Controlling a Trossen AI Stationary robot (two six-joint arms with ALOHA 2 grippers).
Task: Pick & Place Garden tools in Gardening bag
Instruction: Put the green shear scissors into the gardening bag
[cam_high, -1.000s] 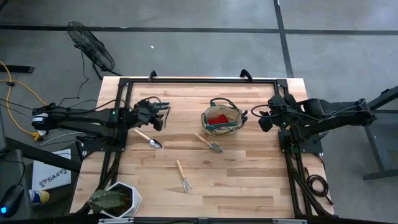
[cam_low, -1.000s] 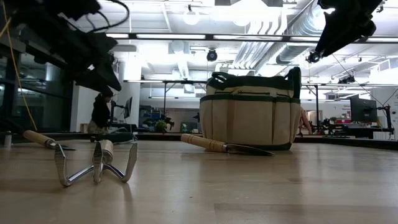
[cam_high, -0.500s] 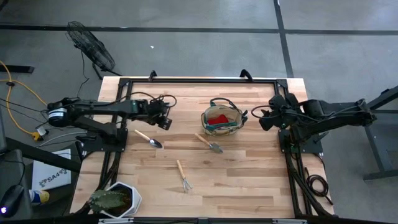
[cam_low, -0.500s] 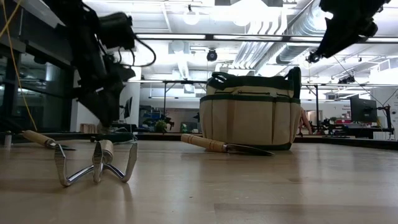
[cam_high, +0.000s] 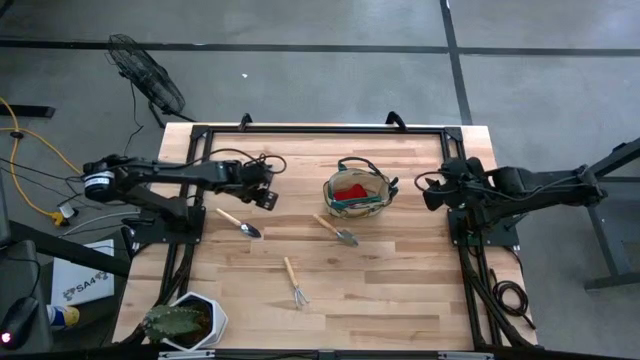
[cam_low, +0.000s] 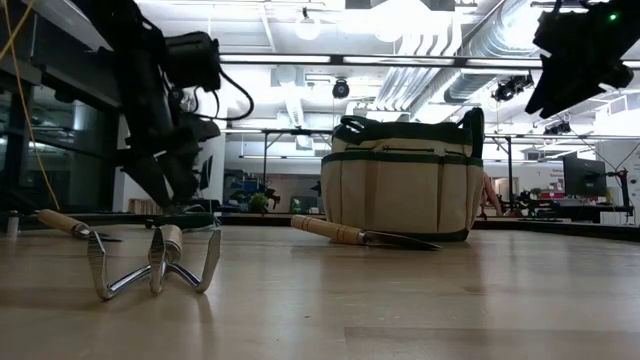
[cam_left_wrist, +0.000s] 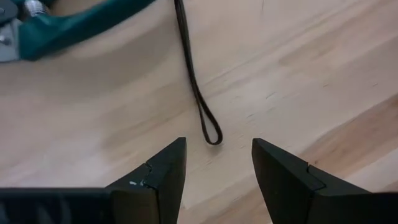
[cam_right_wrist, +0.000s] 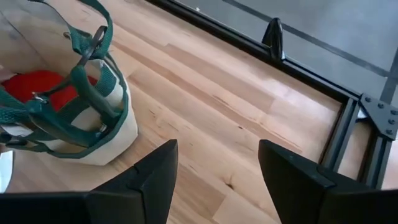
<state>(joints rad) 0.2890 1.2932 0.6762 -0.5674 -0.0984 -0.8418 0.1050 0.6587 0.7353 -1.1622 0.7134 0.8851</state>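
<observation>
The left gripper (cam_left_wrist: 214, 171) hovers low with fingers apart and empty, on the far-left side of the bag (cam_high: 357, 190). The green-handled shears (cam_left_wrist: 68, 28) lie flat just beyond its fingertips, handles running crosswise. Their thin cord loop (cam_left_wrist: 198, 93) trails between the fingers. The right gripper (cam_right_wrist: 214, 168), also apart, waits right of the bag.

Wood table (cam_high: 400, 290) w/ bag (cam_high: 356, 193), 2 trowels (cam_high: 238, 222) (cam_high: 335, 230), rake (cam_high: 294, 282), shears (cam_left_wrist: 68, 28), plant pot (cam_high: 190, 322).

two trowels (cam_high: 239, 223) (cam_high: 335, 229), one rake (cam_high: 294, 283), one pruning shears (cam_left_wrist: 68, 28), one bag (cam_high: 357, 194), one potted plant (cam_high: 188, 322).
</observation>
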